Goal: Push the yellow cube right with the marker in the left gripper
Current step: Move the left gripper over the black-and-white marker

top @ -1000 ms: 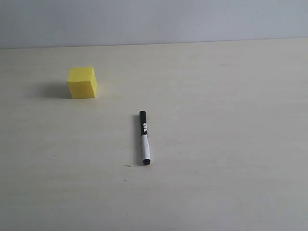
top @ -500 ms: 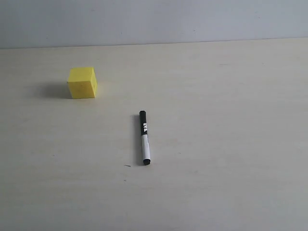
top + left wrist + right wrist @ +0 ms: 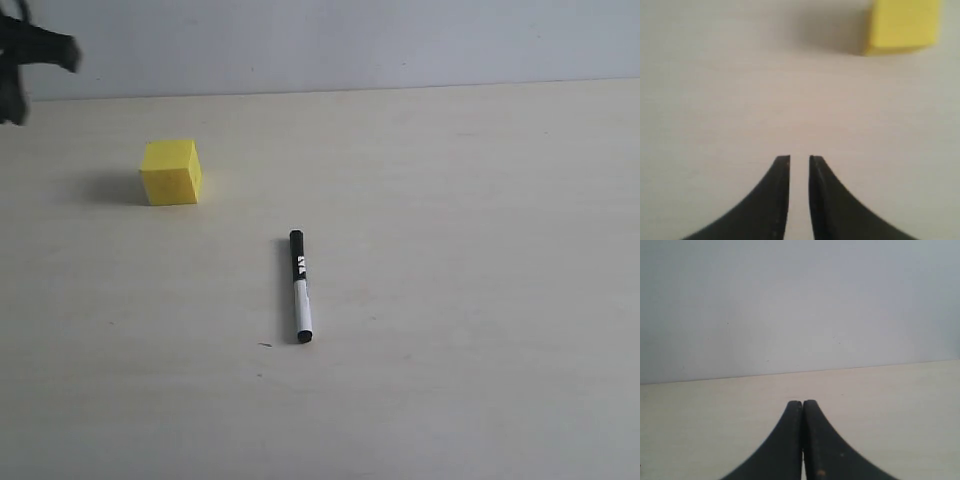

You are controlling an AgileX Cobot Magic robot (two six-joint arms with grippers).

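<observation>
The yellow cube (image 3: 171, 171) sits on the table at the left; the left wrist view shows it (image 3: 904, 25) well ahead of the fingertips and off to one side. The marker (image 3: 300, 287) lies loose on the table near the middle, black cap pointing away, with no gripper touching it. My left gripper (image 3: 45, 50) shows as a blurred black shape at the top left corner, above and left of the cube. In its own view the left gripper (image 3: 799, 158) is open by a narrow gap with nothing in it. My right gripper (image 3: 803, 402) is shut on nothing, over bare table.
The pale wooden table (image 3: 480, 250) runs back to a grey wall (image 3: 350, 40). Only the cube and the marker lie on it.
The left gripper has come into the exterior view at the top left corner; it was out of view before. The cube and the marker have not moved.
</observation>
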